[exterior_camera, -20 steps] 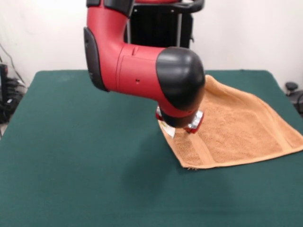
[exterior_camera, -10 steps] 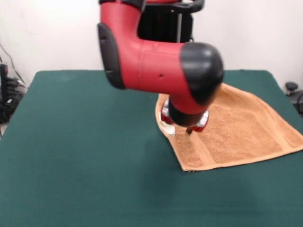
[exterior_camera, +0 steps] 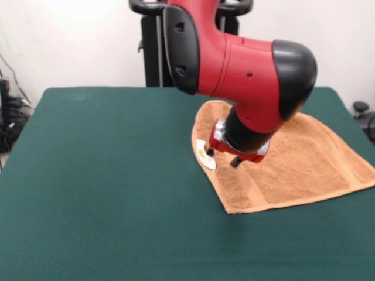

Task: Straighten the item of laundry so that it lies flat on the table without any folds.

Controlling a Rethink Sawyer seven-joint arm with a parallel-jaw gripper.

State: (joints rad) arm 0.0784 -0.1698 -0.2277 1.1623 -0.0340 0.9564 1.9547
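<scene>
The orange-tan towel [exterior_camera: 304, 167] lies on the right half of the dark green table [exterior_camera: 99, 175]. Its left edge curves from the far side down to a near corner [exterior_camera: 231, 208], and a border band [exterior_camera: 249, 187] runs beside that edge. A small white label [exterior_camera: 204, 158] sticks out at the left edge. My gripper [exterior_camera: 222, 157] hangs just over the towel's left edge beside the label, its two dark fingertips [exterior_camera: 235, 162] apart and holding nothing. The arm hides part of the towel's far side.
The red and black arm [exterior_camera: 246, 64] reaches down from the top and covers the middle of the table's far side. The towel's right corner [exterior_camera: 370, 175] lies near the table's right edge. A black stand [exterior_camera: 149, 47] is behind the table.
The arm has swung to the right in the picture and the gripper has shifted slightly right over the towel's left edge. The towel's far left part now shows. The towel has hardly moved.
</scene>
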